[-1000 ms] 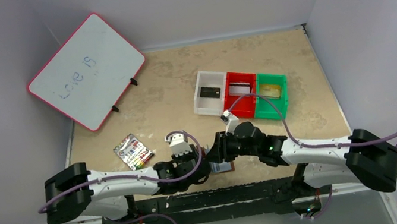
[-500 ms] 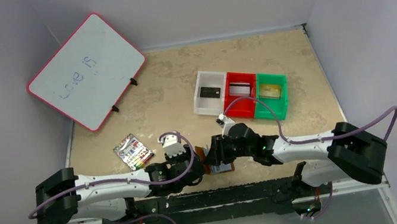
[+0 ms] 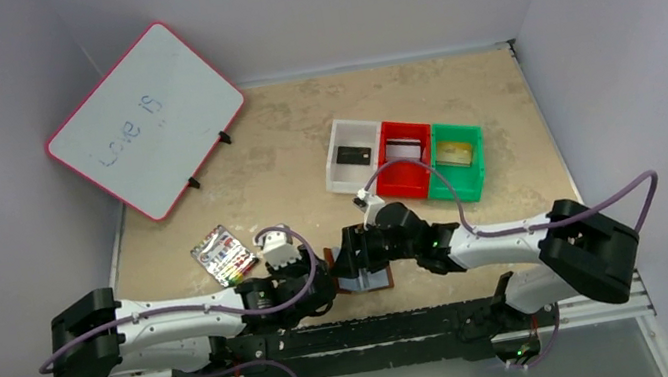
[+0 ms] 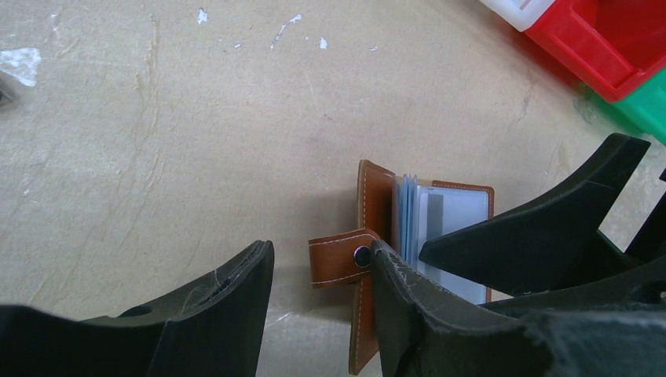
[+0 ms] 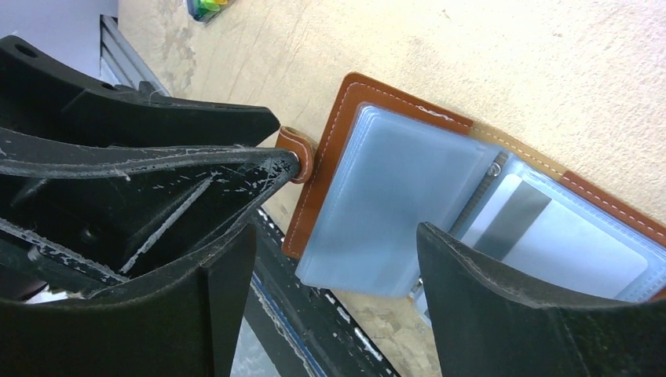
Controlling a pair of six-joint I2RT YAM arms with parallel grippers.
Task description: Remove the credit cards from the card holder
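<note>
The brown card holder (image 3: 366, 280) lies open on the table by the front edge, its bluish sleeves (image 5: 393, 196) fanned up. One sleeve shows a pale card with a grey stripe (image 5: 542, 228). My right gripper (image 5: 334, 251) is open, its fingers astride the loose sleeves without pinching them. My left gripper (image 4: 320, 251) is open at the holder's left side; the snap tab (image 4: 336, 261) sits between its fingers and the right finger (image 4: 408, 306) touches the snap. Credit cards lie in the bins: black (image 3: 352, 155), silvery (image 3: 404, 149), gold (image 3: 452, 153).
White (image 3: 340, 175), red (image 3: 388, 183) and green (image 3: 475, 171) bins stand in a row behind the grippers. A rainbow-striped pack (image 3: 223, 255) lies to the left. A whiteboard (image 3: 142, 118) leans at the back left. The black mounting rail (image 3: 373, 329) runs just in front of the holder.
My right gripper has opened wide over the sleeves and the left has opened too. Both grippers have shifted a little to the left, and the holder now lies spread open.
</note>
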